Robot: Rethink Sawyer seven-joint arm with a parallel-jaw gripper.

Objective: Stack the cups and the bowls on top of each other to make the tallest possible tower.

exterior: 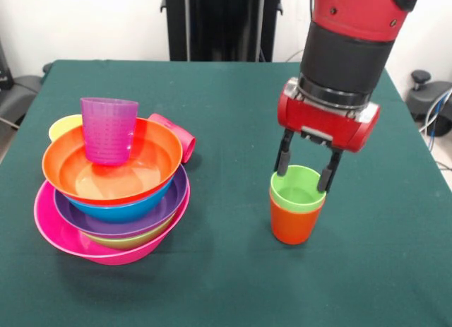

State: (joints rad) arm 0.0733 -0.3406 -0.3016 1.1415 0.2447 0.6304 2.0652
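Green cup (297, 188) nested upright in orange cup (294, 221), well clear of the tower (113, 200).
Gripper (306, 170) fingers apart, straddling the green cup's rim.

Five bowls show, all in one pile: a pink bowl (70, 239) at the bottom, then a green bowl (131, 240) of which only a sliver of rim is visible, a purple bowl (152, 215), a blue bowl (123, 210), and an orange bowl (152, 157) on top.

Five cups show: a purple cup (109, 129) upright in the top bowl, a yellow cup (63, 126) and a red cup (176, 135) partly hidden behind the pile, and a green cup (297, 188) nested in an orange cup (295, 224).

One gripper (306, 173) is present, one arm (349, 37), and one table (233, 101).
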